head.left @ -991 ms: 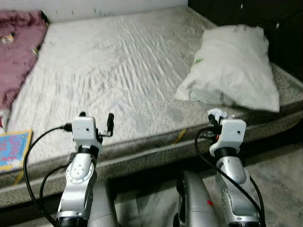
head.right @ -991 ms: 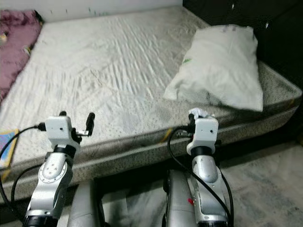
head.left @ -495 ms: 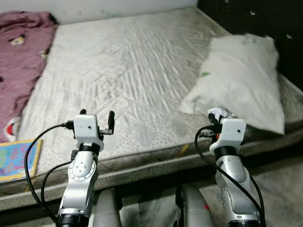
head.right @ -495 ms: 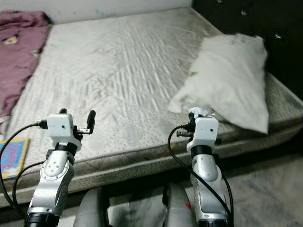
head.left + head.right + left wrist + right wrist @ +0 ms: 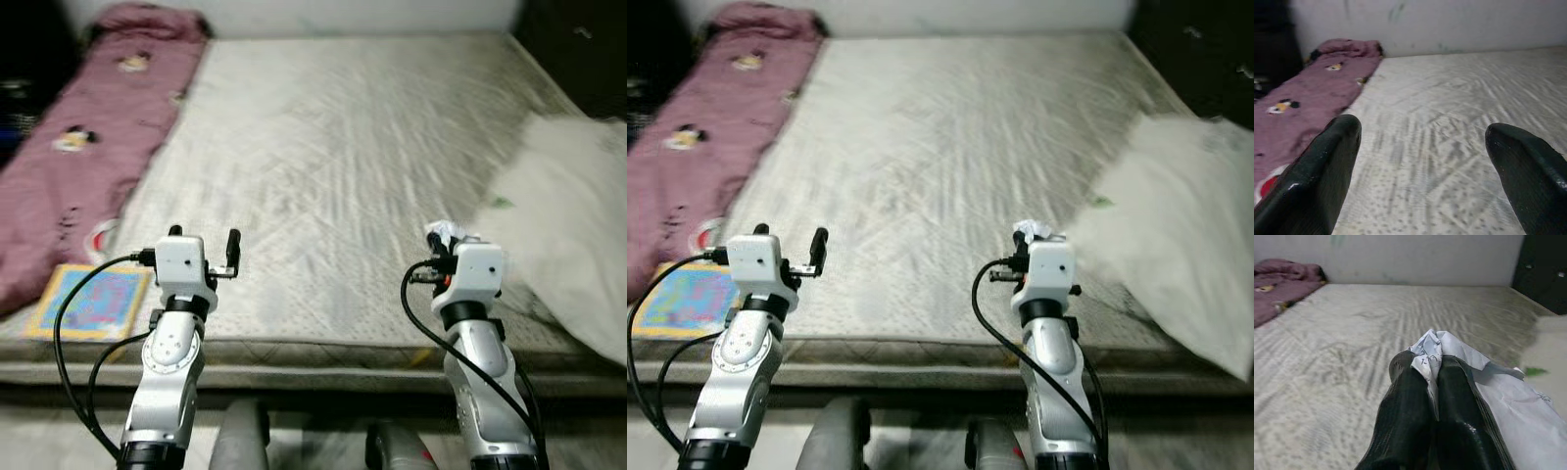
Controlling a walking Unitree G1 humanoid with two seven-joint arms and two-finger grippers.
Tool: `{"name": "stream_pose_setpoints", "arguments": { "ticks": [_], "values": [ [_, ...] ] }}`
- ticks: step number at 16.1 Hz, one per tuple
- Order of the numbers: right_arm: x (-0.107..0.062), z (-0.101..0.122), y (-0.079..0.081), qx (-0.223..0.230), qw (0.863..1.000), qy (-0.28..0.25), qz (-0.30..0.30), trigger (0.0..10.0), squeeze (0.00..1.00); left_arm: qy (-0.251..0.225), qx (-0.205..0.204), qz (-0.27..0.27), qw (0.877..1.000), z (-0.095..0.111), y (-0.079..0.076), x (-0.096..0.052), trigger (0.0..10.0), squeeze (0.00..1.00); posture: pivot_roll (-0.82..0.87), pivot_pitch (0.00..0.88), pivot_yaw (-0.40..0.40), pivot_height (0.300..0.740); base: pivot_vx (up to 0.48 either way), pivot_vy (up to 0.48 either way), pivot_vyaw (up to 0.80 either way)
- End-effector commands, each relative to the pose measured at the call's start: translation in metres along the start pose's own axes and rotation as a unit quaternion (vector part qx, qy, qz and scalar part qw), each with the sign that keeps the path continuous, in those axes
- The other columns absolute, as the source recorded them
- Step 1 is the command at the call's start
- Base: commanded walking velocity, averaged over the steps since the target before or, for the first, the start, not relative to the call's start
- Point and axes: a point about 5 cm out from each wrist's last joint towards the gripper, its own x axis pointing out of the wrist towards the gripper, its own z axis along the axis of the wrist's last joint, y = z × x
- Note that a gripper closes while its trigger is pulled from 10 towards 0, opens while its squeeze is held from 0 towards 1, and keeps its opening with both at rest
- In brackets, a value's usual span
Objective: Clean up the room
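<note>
Before the robot a bare mattress [image 5: 353,157] spreads wide, a maroon blanket [image 5: 88,147] along its left side and a white pillow [image 5: 578,235] at its right. Near its front edge the left gripper [image 5: 1425,171] hovers, fingers spread wide, while the right gripper [image 5: 1427,377] pinches crumpled paper [image 5: 1459,357], which pokes up between its closed fingertips

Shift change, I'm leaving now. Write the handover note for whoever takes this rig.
Right gripper: shut on crumpled paper, held above the mattress near edge.
Left gripper: open, holding nothing, over the mattress.
On the bed: maroon blanket along the robot's left side, colourful book at the near left edge, white pillow on the right.
Done: paper picked up.
Left: bin the paper, probably tidy book and bedding.
</note>
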Motion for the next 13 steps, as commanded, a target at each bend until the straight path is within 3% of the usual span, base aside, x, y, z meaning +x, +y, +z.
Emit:
{"name": "stream_pose_setpoints", "arguments": {
  "ticks": [1, 5, 13],
  "values": [
    [0.0007, -0.0006, 0.0016, 0.007, 1.0, -0.001, 0.002, 10.0, 0.0, 0.004, 0.001, 0.0, 1.0, -0.0006, 0.0022, 0.0005, 10.0, 0.0, 0.01, 0.0, 0.04, 0.706, 0.0, 0.0, 0.0],
    [0.0008, -0.0012, 0.0, 0.011, 1.0, 0.001, -0.006, 10.0, 0.0, 0.007, 0.004, -0.002, 1.0, -0.001, 0.0024, 0.0007, 10.0, 0.0, 0.01, 0.0, 0.042, 0.74, 0.0, 0.0, 0.0],
    [0.0012, -0.0029, -0.0014, 0.01, 1.0, 0.004, -0.012, 10.0, 0.0, 0.013, 0.009, 0.001, 1.0, -0.0027, 0.0018, 0.001, 10.0, 0.0, 0.01, 0.0, 0.043, 0.74, 0.0, 0.0, 0.0]
  ]
}}
